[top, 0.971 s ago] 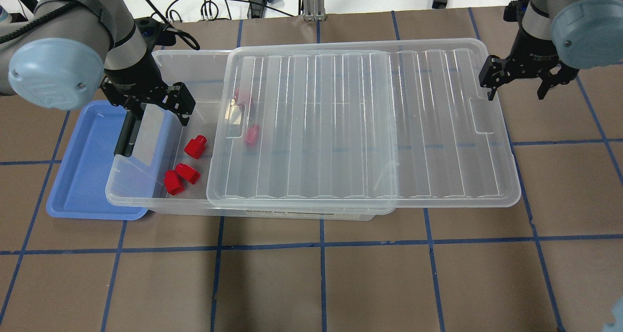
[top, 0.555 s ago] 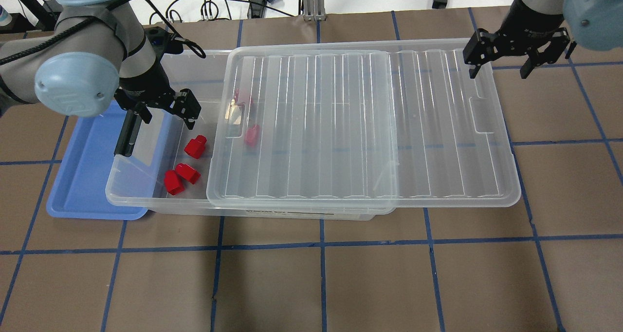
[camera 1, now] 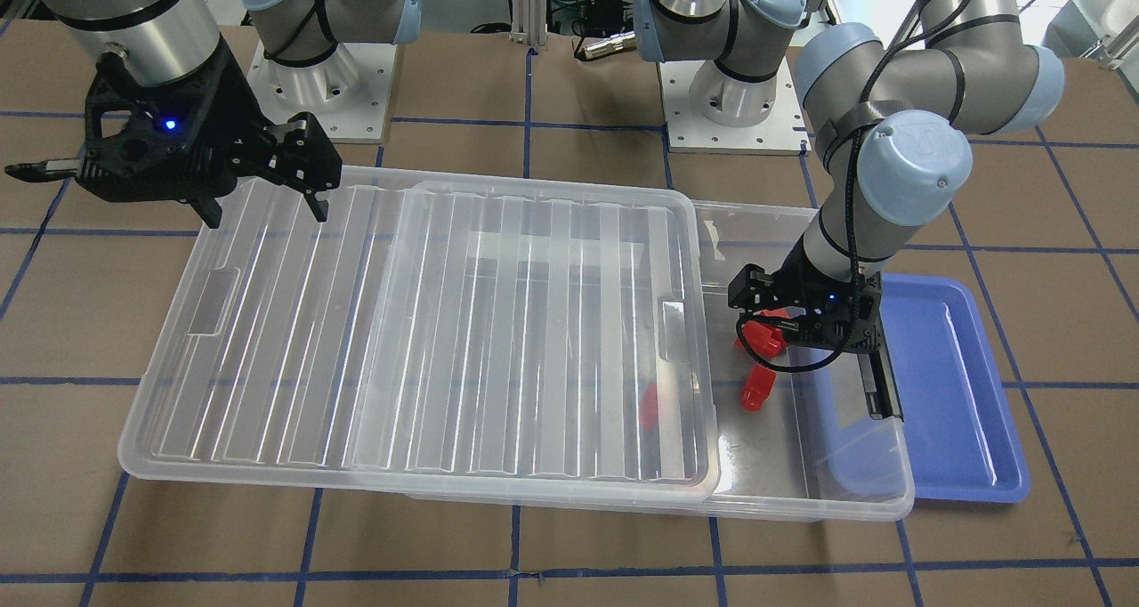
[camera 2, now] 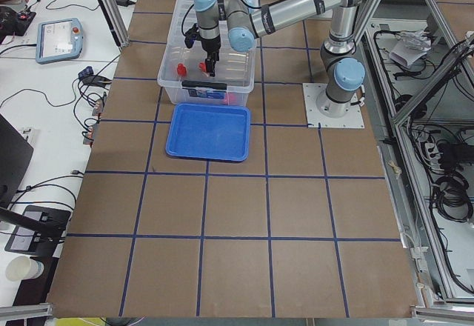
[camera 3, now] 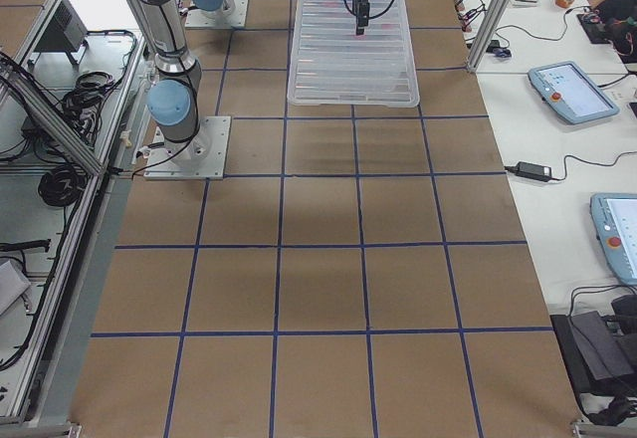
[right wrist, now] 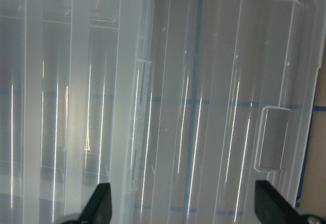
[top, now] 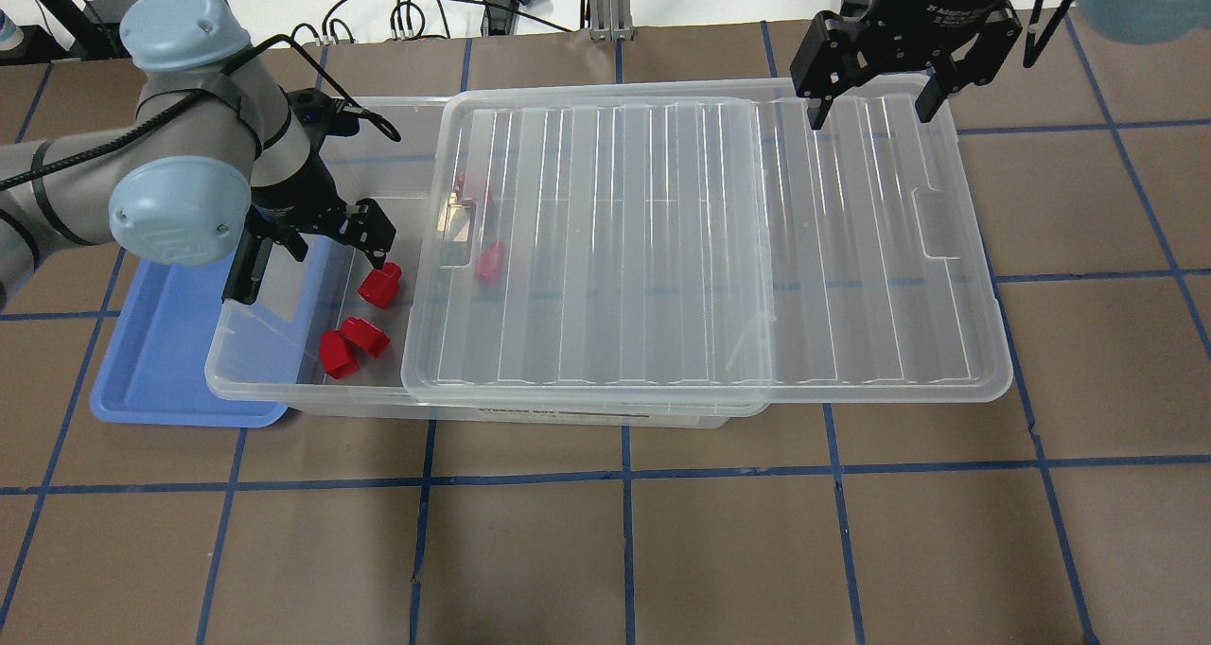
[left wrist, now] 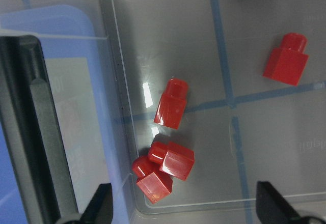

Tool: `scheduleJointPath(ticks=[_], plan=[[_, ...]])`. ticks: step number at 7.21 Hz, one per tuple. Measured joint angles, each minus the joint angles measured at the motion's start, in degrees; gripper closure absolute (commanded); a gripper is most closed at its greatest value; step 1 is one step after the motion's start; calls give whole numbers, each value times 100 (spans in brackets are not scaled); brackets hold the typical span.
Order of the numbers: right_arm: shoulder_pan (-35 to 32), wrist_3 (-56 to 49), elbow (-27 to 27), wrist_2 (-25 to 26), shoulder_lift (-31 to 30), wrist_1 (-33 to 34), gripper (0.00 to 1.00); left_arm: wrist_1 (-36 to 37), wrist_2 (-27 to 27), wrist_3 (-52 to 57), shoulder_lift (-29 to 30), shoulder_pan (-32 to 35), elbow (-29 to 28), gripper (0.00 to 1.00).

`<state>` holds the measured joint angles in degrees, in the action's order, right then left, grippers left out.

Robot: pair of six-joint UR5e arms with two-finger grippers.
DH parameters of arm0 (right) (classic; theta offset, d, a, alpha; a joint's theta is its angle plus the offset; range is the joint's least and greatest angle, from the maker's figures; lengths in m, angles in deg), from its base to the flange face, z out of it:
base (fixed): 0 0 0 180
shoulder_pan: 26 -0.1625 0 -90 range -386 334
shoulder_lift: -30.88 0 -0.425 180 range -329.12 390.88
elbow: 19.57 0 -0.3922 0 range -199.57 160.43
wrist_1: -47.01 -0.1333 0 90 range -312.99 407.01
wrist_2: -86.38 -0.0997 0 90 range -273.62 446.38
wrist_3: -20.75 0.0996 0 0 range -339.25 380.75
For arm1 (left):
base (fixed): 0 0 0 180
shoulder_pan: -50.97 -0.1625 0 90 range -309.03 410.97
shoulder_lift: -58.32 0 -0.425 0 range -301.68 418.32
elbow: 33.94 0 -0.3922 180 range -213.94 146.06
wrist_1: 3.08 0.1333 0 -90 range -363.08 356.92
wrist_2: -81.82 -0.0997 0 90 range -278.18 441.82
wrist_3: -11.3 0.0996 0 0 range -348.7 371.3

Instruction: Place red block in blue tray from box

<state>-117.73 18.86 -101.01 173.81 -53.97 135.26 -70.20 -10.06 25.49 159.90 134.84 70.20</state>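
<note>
Red block [top: 380, 285] is sitting loose on the floor of the box [top: 284, 394], at the uncovered left end, and nothing is holding it. Two more just like it lie touching each other a bit nearer, close to the box's near-left corner. A couple more show as pinkish blurs through the lid [top: 710, 248], further right.

That ribbed clear lid is pushed off to the right, so it hangs well past the box's right end and only the left strip of the box is open.

The left gripper [top: 333, 240] is down over that open strip with its jaws spread wide and nothing between them. From the wrist view the blocks lie below it, between and ahead of the fingertips, not touched. The black latch [top: 248, 262] on the box's left wall is right beside it.

The blue tray [top: 161, 342] is at the left end of the box with no block in it. The box's end overlaps the tray's right edge from above; can't tell if it actually rests on it.

The right gripper [top: 870, 96] hangs above the far right part of the lid, jaws also wide apart, holding nothing.
</note>
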Motion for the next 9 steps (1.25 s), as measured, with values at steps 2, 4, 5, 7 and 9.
scheduleJointPath(ticks=[2, 4, 5, 7, 9], plan=[[-22, 28, -42, 10, -27, -2, 0, 458, 36, -16, 184, -2, 133, 2], [-23, 30, -47, 1, -31, -2, 0, 730, 55, -29, 430, 2, 183, 2], [-26, 30, -51, -4, -34, -3, 0, 859, 56, -9, 525, 9, 235, 2], [-30, 36, -50, -3, -39, -7, 0, 1198, 56, 20, 629, 10, 427, 2], [-30, 39, -48, 7, -41, -2, 0, 1377, 62, 28, 733, 7, 519, 2]])
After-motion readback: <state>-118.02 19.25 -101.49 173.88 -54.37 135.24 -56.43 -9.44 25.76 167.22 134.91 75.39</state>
